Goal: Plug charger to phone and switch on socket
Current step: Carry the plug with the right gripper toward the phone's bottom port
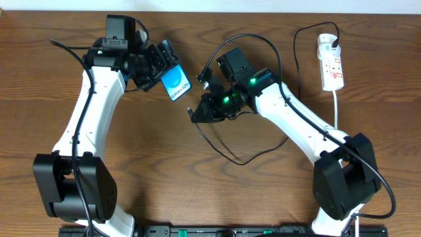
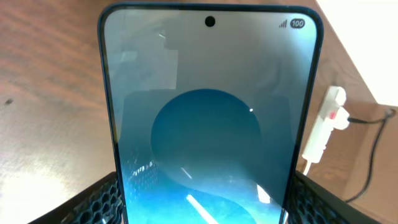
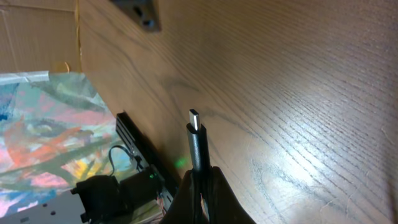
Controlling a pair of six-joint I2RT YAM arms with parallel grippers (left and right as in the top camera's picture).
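- Left gripper (image 1: 159, 68) is clamped on the phone (image 1: 176, 85), with a mesh-padded finger (image 2: 93, 200) pressed against each long edge.
- The phone is held up off the table (image 1: 164, 171) at the rear left. It is tilted, with the screen lit blue-teal and the "Galaxy" text readable from overhead.
- In the left wrist view the phone (image 2: 208, 124) fills the frame, camera hole at the top and the round blue shape in the middle.
- Right gripper (image 1: 202, 105) is pinched on the charger (image 1: 230, 158) at its connector end, fingers (image 3: 217, 199) tight on the black housing.
- The connector tip (image 3: 195, 118) sticks out bare past the fingers, silver, over the wood.
- From overhead the connector tip (image 1: 191, 113) is just beside the phone's lower end and not touching it. A gap shows between them.
- The charger cable loops slack across the middle of the table and runs up to the far right.
- The socket (image 1: 331, 62) lies flat at the far right, well apart from both grippers.
- The black plug (image 1: 327, 41) is seated in its top end, and the white cord (image 1: 336, 105) trails toward the front.
- Red switches are visible on the socket, but I cannot tell if they are on or off.
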